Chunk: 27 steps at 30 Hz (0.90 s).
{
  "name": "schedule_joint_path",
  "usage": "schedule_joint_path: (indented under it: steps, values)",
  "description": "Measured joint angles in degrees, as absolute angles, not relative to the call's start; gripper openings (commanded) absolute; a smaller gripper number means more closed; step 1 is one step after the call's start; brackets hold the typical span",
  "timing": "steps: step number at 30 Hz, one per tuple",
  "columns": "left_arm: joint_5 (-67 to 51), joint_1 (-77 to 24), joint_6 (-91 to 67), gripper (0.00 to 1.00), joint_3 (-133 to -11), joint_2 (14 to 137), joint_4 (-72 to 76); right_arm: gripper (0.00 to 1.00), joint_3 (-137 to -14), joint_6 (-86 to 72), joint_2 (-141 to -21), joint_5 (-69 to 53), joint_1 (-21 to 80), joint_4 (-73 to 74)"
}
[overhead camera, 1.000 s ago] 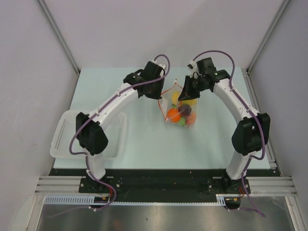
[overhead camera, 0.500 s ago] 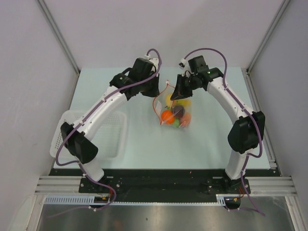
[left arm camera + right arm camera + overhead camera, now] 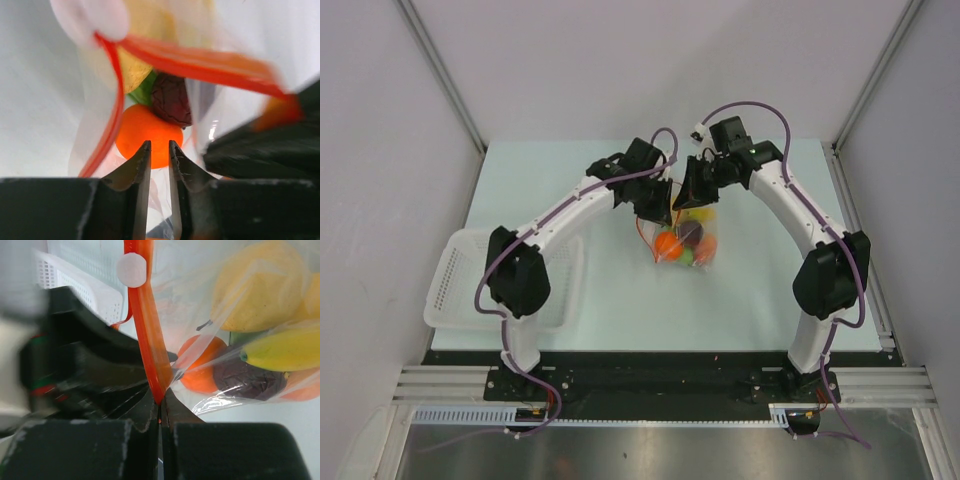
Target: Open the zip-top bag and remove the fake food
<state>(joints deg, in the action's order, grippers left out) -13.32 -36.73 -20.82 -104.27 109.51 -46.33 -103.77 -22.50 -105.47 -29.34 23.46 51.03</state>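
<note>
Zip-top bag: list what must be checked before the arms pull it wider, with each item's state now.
1. Right hand clamped on the red zip strip: ok, its fingers pinch the strip.
2. Left hand holding the zip-top bag: cannot tell; its fingers are almost together and what lies in the gap is blurred.
3. Zip parted: ok; in the left wrist view the strip runs off in two separate lines.
4. Fake food inside the bag, none spilled on the table: ok.
5. White basket apart from the bag: ok; it sits at the table's left edge.
</note>
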Motion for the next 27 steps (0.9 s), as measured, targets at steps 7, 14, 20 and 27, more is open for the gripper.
schedule_joint_path:
  steps: [7,14,20,27]
  values:
    - [-15.4,-36.7,-19.9,0.52,-100.2,111.1,-48.6,0.00,-101.4,-22.6,-105.2,-29.4,23.5,50.6]
    - [-16.7,-36.7,-18.8,0.55,-95.0,110.7,-47.0,0.00,-98.2,-24.0,-104.1,-30.3,23.5,49.0]
    - [-13.3,-36.7,-18.0,0.62,-85.8,108.7,-40.1,0.00,-94.8,-25.6,-103.6,-31.0,23.8,46.4]
    - [-12.6,-36.7,-19.3,0.74,-76.6,107.1,-27.8,0.00,-94.4,-26.6,-104.3,-31.0,25.5,44.6]
